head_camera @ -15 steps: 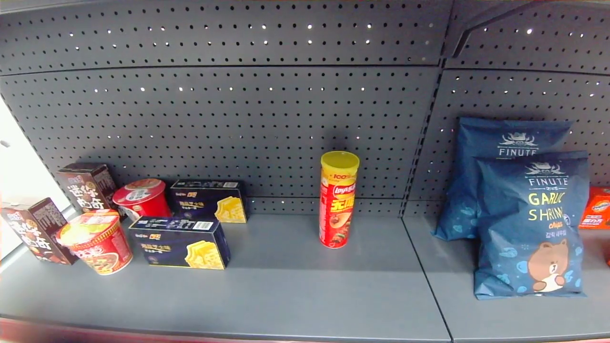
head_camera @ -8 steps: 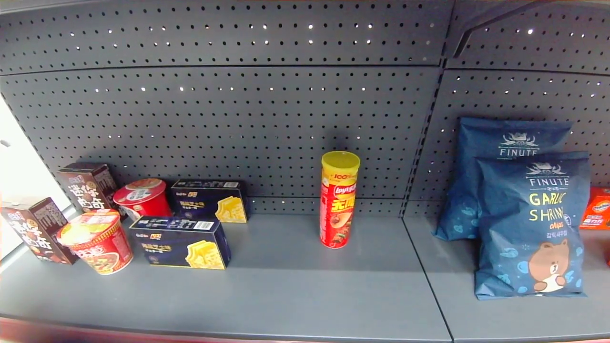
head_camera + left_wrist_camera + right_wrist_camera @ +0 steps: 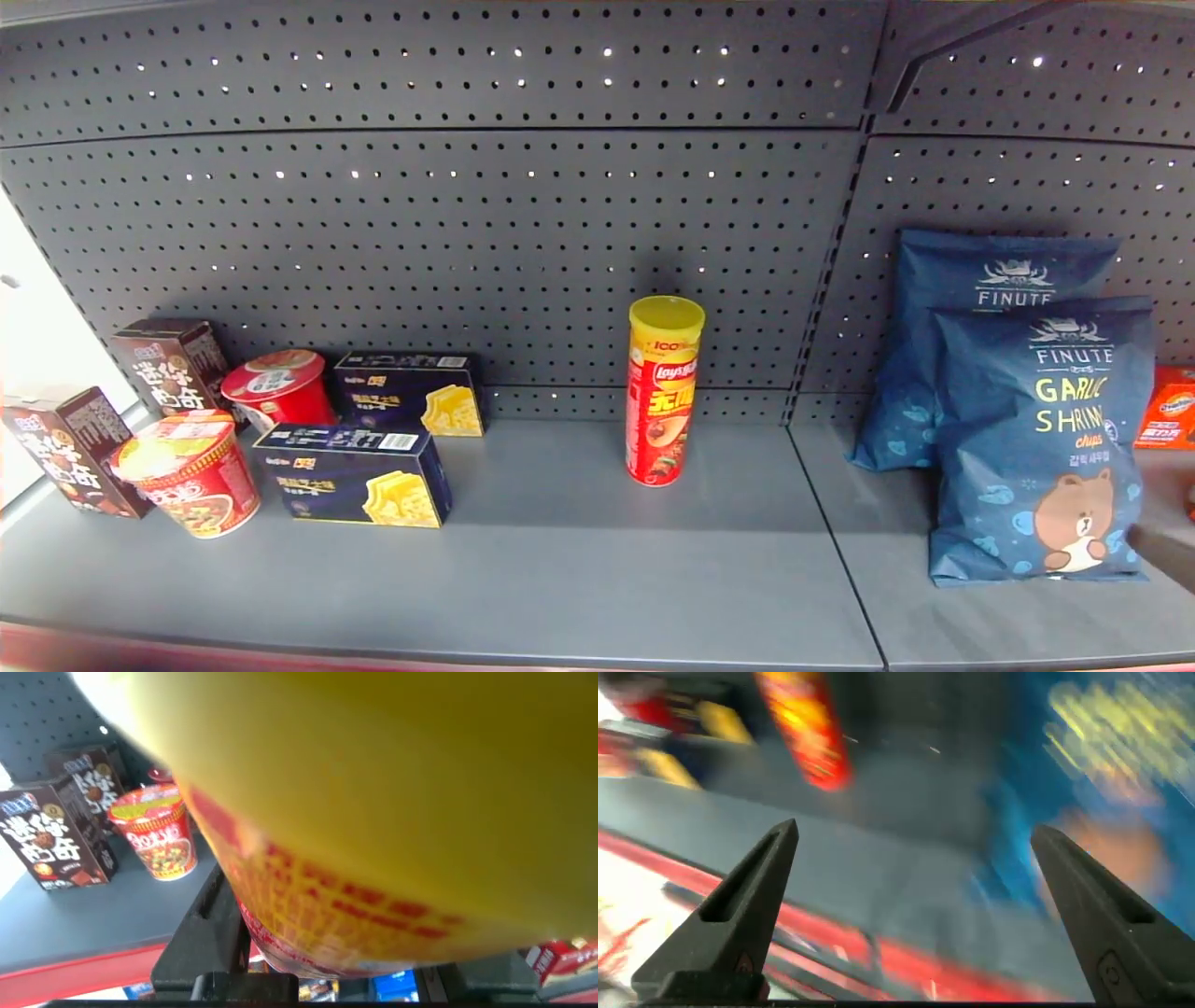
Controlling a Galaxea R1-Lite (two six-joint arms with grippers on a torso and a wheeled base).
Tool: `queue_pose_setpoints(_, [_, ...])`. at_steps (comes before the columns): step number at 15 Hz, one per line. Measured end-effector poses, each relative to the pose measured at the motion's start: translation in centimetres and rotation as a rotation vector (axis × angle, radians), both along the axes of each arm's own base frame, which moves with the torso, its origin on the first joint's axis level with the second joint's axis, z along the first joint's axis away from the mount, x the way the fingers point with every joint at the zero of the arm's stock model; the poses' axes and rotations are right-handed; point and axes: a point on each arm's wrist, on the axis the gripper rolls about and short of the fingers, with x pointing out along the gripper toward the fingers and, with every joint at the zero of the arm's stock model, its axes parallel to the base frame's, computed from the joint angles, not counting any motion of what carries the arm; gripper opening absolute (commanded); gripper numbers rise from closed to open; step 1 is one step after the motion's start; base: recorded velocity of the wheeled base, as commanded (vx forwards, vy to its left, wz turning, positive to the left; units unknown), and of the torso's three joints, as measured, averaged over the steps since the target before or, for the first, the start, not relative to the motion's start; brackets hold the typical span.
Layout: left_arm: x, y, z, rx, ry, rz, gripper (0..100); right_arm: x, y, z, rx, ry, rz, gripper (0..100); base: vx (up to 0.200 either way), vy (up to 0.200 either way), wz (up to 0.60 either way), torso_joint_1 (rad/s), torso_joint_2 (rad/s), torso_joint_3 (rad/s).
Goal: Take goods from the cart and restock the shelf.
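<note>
A yellow and red can sits very close to the left wrist camera, and my left gripper is shut on it, just in front of the shelf's left end. My right gripper is open with nothing between its fingers, facing the grey shelf. Ahead of it stand a red chips can with a yellow lid and a blue snack bag. In the head view the chips can stands upright mid-shelf, and one dark fingertip shows at the right edge beside the front blue bag.
At the shelf's left end are two brown boxes, two red noodle cups and two dark blue boxes. A second blue bag leans behind the first, next to an orange pack. Bare shelf lies on both sides of the chips can.
A dark fingertip of my right gripper has come into the head view at the lower right edge. The goods on the shelf have not moved.
</note>
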Motion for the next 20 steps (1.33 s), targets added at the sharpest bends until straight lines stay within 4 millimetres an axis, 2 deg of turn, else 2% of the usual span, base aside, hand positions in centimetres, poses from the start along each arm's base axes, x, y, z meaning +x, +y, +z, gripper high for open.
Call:
queue_pose_setpoints(3, [0.4, 0.0, -0.1, 0.000, 0.029, -0.022, 0, 5.8, 2.6, 1.0, -0.030, -0.034, 0.186, 100, 0.000, 0.000, 0.00, 0.000, 0.00, 0.000])
queue_pose_setpoints(8, [0.8, 0.1, -0.8, -0.001, 0.066, -0.066, 0, 14.5, 7.1, -0.5, -0.102, -0.070, 0.399, 100, 0.000, 0.000, 0.00, 0.000, 0.00, 0.000])
queue_pose_setpoints(12, [0.8, 0.2, -1.2, 0.000, 0.069, -0.084, 0, 21.5, 10.6, -1.0, -0.127, -0.127, 0.546, 100, 0.000, 0.000, 0.00, 0.000, 0.00, 0.000])
queue_pose_setpoints(15, [0.7, 0.2, -1.2, 0.000, 0.063, -0.093, 0, 24.8, 12.7, -3.0, -0.136, -0.115, 0.611, 100, 0.000, 0.000, 0.00, 0.000, 0.00, 0.000])
queue_pose_setpoints(20, [0.8, 0.2, -1.6, 0.000, 0.076, -0.093, 0, 27.7, 14.5, -5.7, -0.120, -0.111, 0.680, 100, 0.000, 0.000, 0.00, 0.000, 0.00, 0.000])
